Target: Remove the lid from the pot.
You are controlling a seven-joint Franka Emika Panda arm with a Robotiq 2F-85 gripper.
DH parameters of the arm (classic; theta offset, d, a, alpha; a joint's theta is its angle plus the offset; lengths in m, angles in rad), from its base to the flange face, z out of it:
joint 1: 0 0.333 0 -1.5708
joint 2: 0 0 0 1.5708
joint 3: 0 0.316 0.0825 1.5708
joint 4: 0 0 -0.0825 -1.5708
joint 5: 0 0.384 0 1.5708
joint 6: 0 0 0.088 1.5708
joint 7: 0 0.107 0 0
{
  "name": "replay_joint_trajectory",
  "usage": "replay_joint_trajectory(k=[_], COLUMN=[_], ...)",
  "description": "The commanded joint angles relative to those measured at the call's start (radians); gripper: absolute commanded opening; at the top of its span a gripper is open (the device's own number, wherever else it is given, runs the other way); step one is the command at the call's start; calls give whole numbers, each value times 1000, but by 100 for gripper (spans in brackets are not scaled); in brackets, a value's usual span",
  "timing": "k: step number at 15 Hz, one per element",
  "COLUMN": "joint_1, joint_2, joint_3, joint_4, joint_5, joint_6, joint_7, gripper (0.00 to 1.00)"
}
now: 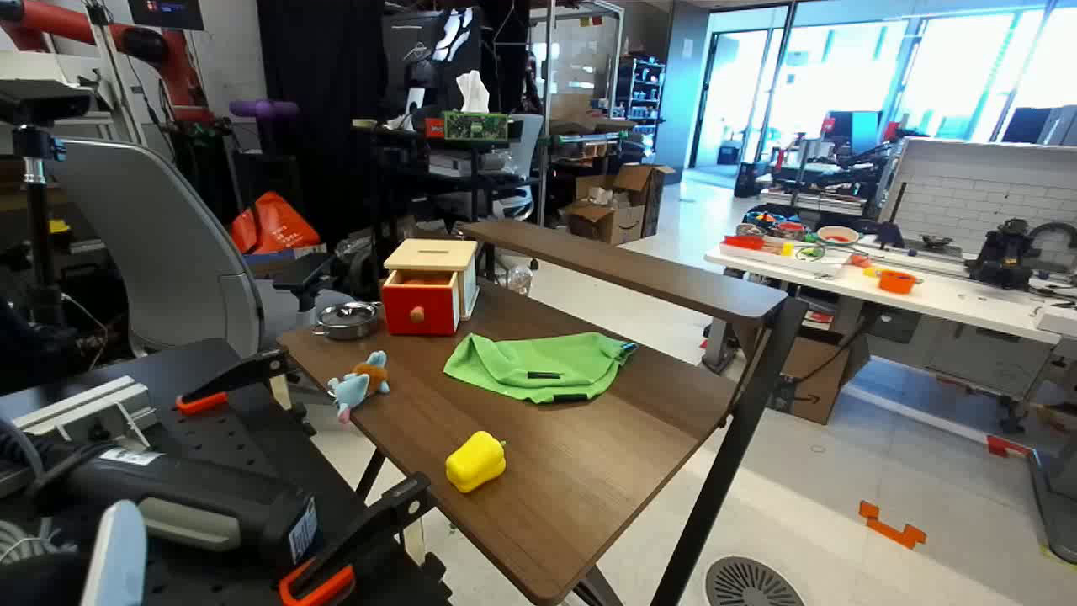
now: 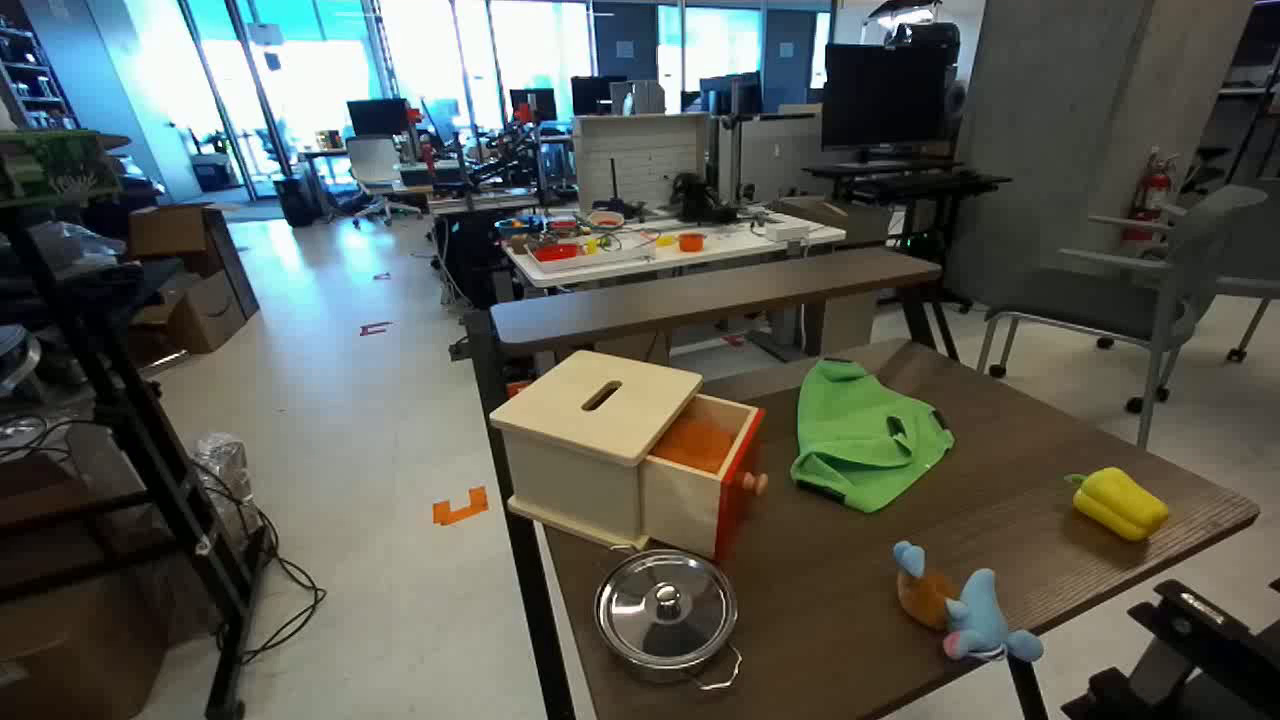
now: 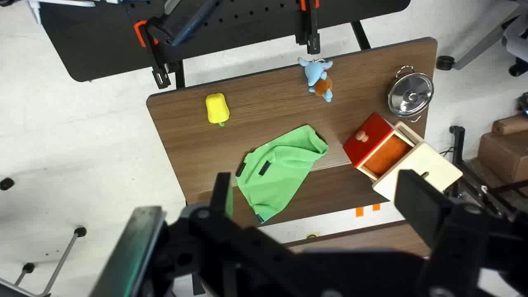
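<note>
The pot [image 2: 664, 672] is a small low round metal pot with wire handles, near a table corner beside the red-and-tan box. It also shows in an exterior view [image 1: 349, 332]. The shiny round lid [image 2: 640, 622] with a central knob sits flat on the pot. The lid also shows in the wrist view [image 3: 405, 98] at the upper right and in an exterior view [image 1: 347, 312]. My gripper [image 3: 317, 192] is open and empty, high above the table, with the pot off to one side of it. The gripper is out of view in both exterior views.
The red-and-tan box [image 2: 600, 420] with its drawer pulled out stands next to the pot. A green cloth [image 3: 280, 169], a yellow pepper [image 3: 217, 108] and a blue plush toy [image 3: 315, 74] lie on the brown table [image 3: 264, 99]. A raised brown ledge [image 1: 623, 265] runs along one side.
</note>
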Motion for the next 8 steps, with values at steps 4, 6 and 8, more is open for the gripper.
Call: replay_joint_trajectory(k=[4, 6, 8], joint_1=[-6, 32, 73], joint_2=[1, 35, 84], joint_3=[3, 10, 23], joint_4=[5, -23, -59], joint_5=[4, 28, 54], joint_6=[-3, 65, 145], joint_7=[-4, -37, -70], gripper=[100, 100, 100])
